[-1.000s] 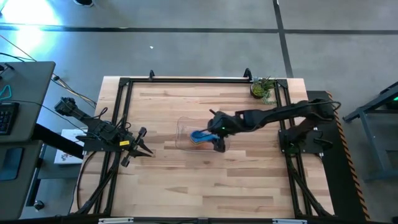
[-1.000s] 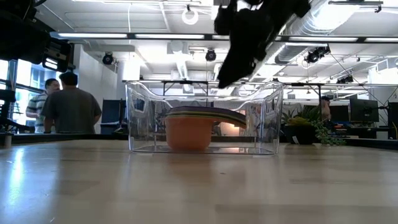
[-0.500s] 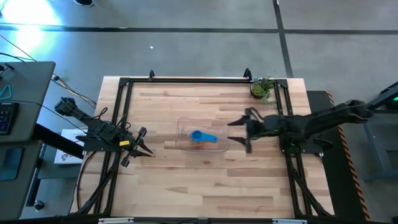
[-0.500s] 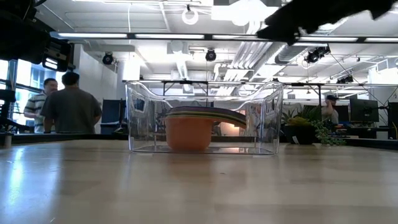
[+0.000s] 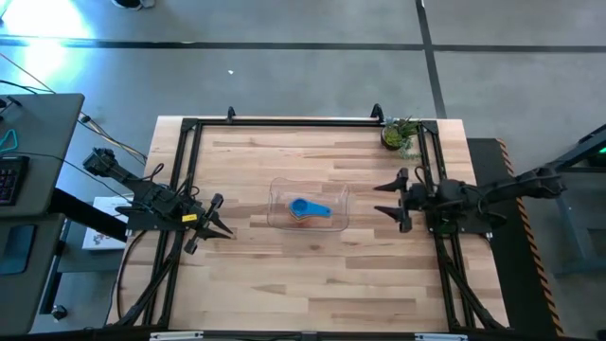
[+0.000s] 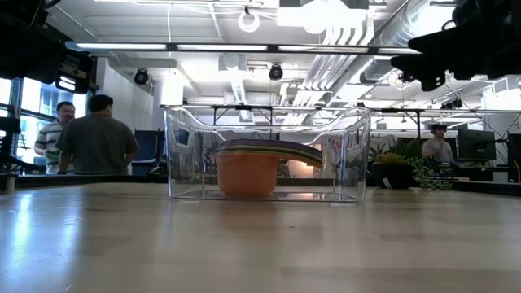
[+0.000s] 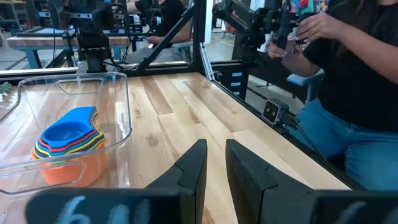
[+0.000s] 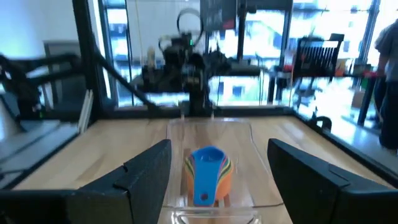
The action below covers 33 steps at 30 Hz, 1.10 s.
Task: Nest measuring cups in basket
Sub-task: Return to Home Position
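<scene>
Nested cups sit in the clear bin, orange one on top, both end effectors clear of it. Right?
No: the blue cup is on top, as the high view shows. The cups do sit in the clear bin, left end effector and right end effector both clear.

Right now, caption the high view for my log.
Nested measuring cups in the basket; left hand, right hand parked at opposite edges.
</scene>
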Tool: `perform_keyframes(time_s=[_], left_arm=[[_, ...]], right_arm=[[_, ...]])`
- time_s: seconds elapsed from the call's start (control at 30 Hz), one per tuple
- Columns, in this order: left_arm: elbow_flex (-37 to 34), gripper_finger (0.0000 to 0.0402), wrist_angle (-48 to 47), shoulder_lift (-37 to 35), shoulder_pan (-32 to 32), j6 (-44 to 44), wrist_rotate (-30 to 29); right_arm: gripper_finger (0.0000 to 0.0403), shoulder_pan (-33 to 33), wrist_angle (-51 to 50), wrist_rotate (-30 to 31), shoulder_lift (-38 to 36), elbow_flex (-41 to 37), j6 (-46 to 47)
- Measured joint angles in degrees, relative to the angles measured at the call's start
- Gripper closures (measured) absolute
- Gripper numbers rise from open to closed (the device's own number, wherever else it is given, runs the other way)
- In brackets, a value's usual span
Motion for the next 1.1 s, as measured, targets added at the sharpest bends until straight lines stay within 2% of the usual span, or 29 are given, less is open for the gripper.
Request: perform_keyframes(time_s=[0.23,0.53,0.7,1.1], left_arm=[[0.00,0.0351,-0.02,0.00,0.01,0.00,0.00],[0.00,0.0351,-0.01,0.00,0.00,0.00,0.00],[0.00,0.0351,0.00,-0.01,0.02,0.00,0.02],[0.00,0.0351,-0.01,-0.01,0.01,0.00,0.01]], right_arm=[[0.0143,-0.02,-5.24,0.21,-7.88,-1.55,-1.60],[0.0143,-1.53,-20.61,4.88,-15.18,-1.55,-2.71],[0.0143,-3.10,-20.56,4.94,-17.44,-1.55,-4.94],[0.0143,-6.25,-20.67,4.87,-16.80,-1.55,-4.32]])
